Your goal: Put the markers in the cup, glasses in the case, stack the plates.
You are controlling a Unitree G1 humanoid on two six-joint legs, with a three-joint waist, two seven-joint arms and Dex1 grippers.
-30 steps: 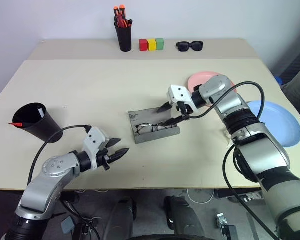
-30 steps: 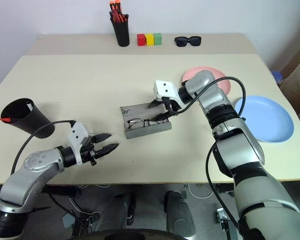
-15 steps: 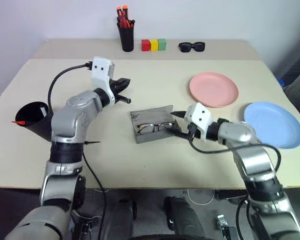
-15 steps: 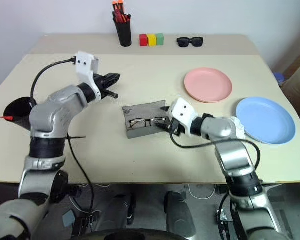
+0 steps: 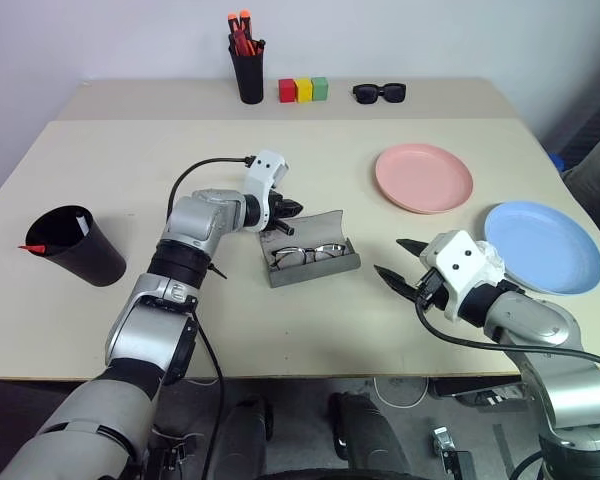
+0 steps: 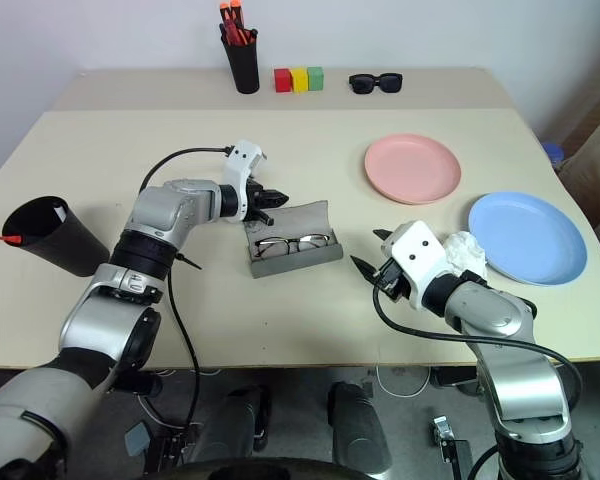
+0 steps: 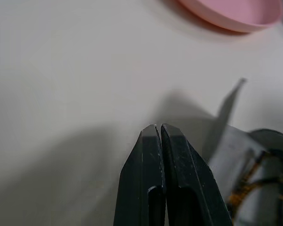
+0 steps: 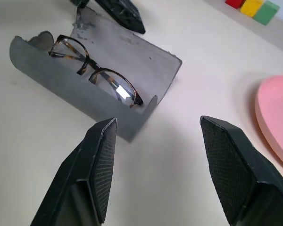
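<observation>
The grey case [image 5: 325, 268] lies open at the table's middle with the glasses [image 5: 308, 254] inside it. My left gripper [image 5: 290, 211] is shut and empty, its tips at the back left corner of the case's raised lid [image 7: 228, 136]. Holding nothing, my right gripper [image 5: 400, 261] stands open a short way right of the case, pointing at it. The black cup [image 5: 78, 248] leans at the far left, a red marker [image 5: 30, 247] poking over its rim and a white one [image 5: 80, 222] inside. The pink plate [image 5: 423, 178] and blue plate [image 5: 545, 246] lie apart at the right.
Along the table's back stand a black pen holder [image 5: 248, 72] with orange-capped pens, three coloured blocks [image 5: 303, 89] and black sunglasses [image 5: 379, 92]. The table's front edge runs just below my right arm.
My left arm swung from the table's front left up to the back of the case, and its gripper shut. My right gripper drew back from the case toward the front right.
</observation>
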